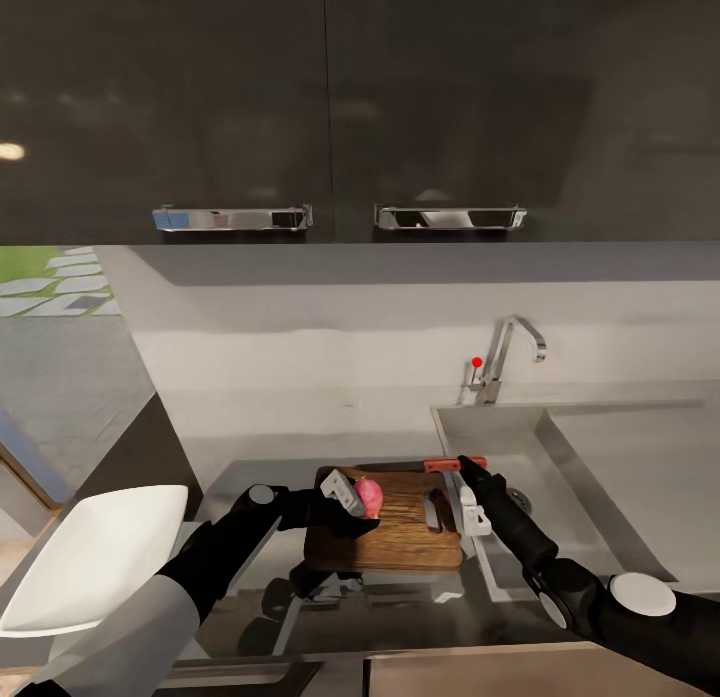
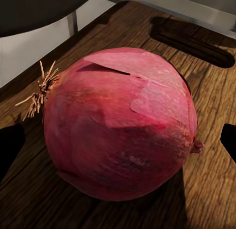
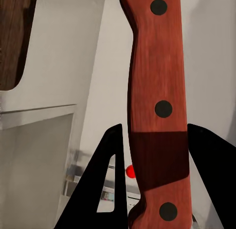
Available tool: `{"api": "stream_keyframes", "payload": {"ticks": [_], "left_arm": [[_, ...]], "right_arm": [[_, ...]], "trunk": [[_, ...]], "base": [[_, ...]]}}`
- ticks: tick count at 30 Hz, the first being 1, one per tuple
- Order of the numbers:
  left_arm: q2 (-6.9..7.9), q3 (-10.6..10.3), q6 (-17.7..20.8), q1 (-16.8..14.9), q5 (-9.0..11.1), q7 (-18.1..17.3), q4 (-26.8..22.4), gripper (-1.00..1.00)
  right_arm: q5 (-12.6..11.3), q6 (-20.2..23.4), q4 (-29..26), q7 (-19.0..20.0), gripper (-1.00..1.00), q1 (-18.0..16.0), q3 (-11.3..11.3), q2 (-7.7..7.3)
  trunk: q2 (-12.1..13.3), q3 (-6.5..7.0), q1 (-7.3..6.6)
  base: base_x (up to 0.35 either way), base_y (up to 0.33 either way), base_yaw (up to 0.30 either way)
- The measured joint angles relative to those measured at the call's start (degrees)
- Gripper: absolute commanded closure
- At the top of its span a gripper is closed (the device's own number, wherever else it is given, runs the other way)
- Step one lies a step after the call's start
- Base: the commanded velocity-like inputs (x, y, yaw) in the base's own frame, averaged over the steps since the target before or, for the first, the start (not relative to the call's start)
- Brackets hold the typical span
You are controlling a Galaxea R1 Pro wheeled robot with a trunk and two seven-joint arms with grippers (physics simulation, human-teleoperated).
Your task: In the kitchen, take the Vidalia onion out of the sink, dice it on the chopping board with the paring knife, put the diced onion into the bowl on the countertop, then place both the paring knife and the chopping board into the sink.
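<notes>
Red-skinned onion [image 2: 120, 125] is sitting on the chopping board [image 1: 400, 542], left gripper [image 1: 345, 497] spread around it. Right gripper [image 3: 152, 175] is clamping the paring knife [image 3: 157, 111] handle.

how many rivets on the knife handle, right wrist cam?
3, dark and round, in a row along the red-brown handle: one near the far end, one mid-handle, one at the near end. More may lie outside the frame.
</notes>
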Motion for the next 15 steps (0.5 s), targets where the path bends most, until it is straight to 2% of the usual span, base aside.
{"api": "stream_keyframes", "payload": {"ticks": [5,11,12,13,15], "left_arm": [[0.0,0.0,0.0,0.0,0.0,0.0,0.0,-1.0],[0.0,0.0,0.0,0.0,0.0,0.0,0.0,-1.0],[0.01,0.01,0.01,0.01,-0.01,0.0,-0.01,-1.0],[0.03,0.0,0.02,0.01,0.0,-0.01,-0.01,-1.0],[0.03,0.0,0.01,0.0,0.0,-0.01,0.0,-1.0]], "right_arm": [[0.0,-0.03,0.0,-0.02,1.0,0.0,0.03,0.0],[0.0,-0.15,0.0,-0.08,1.0,0.0,1.23,-0.03],[-0.4,-4.23,0.01,-2.58,1.0,-0.04,1.36,-3.14],[-0.86,-5.44,0.05,-2.61,1.0,0.0,1.38,-3.76],[-0.44,-5.92,0.0,-2.66,1.0,0.01,1.4,-3.87]], "trunk": [[0.0,0.0,0.0],[0.0,0.0,0.0],[0.0,0.01,0.0],[0.0,0.0,0.0],[0.0,0.0,0.0]], "base": [[0.0,0.0,0.0],[0.0,0.0,0.0],[0.0,0.0,0.0],[0.0,0.0,0.0],[0.0,0.0,0.0]]}}
